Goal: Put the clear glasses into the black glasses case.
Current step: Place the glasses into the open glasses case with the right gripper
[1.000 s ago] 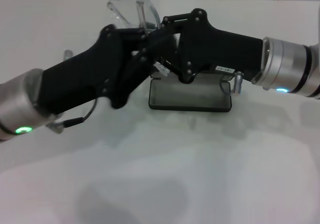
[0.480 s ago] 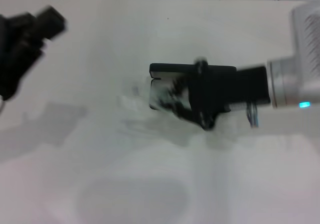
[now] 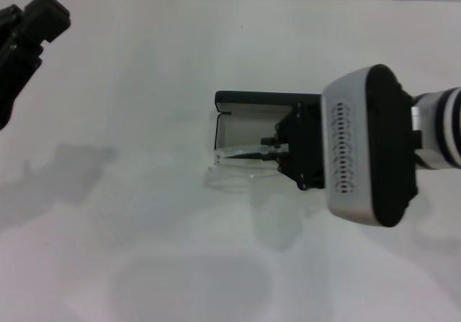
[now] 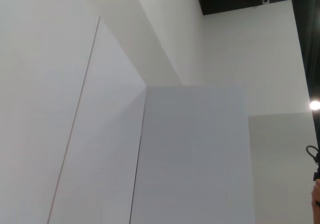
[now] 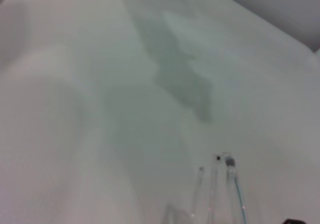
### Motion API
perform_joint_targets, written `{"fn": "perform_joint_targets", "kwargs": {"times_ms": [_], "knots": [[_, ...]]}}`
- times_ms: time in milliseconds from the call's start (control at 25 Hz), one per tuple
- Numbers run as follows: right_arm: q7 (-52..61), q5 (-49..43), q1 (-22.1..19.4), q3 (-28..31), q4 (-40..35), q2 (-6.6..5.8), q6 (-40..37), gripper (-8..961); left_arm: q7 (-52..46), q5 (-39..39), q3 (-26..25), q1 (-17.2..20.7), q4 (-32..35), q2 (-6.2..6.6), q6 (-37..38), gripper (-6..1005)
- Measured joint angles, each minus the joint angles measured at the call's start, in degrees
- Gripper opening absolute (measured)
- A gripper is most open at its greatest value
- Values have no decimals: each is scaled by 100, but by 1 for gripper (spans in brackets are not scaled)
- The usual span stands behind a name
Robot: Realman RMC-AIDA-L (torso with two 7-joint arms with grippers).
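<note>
The black glasses case (image 3: 252, 99) lies open in the middle of the white table, its pale lining showing. My right gripper (image 3: 277, 149) reaches in from the right, over the case's right half, and is shut on the clear glasses (image 3: 238, 165). The glasses hang over the case's front left corner, one lens partly outside the rim above the table. In the right wrist view only the thin arms of the clear glasses (image 5: 220, 194) show against the table. My left gripper (image 3: 32, 30) is raised at the far left corner, well away from the case.
The white table (image 3: 144, 214) spreads around the case, with a tiled wall edge along the back. My right arm's large silver wrist (image 3: 364, 145) covers the case's right end. The left wrist view shows only walls and ceiling.
Both grippers were together over the case holding the glasses. The left arm has pulled away to the far left. The right arm has turned and brought the glasses down to the case.
</note>
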Motion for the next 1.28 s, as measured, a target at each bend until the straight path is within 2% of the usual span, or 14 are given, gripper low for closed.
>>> {"fn": "perform_joint_targets", "kwargs": {"times_ms": [280, 880, 1280], "knots": [[786, -1096, 150, -439, 116, 12, 527, 140, 59, 41, -5, -46, -51, -34, -28, 50], [979, -1165, 712, -814, 1438, 18, 1638, 151, 69, 41, -8, -126, -142, -76, -39, 51], [1614, -1885, 722, -1118, 1556, 13, 1950, 159, 195, 40, -8, -131, -234, -85, -31, 51]]}}
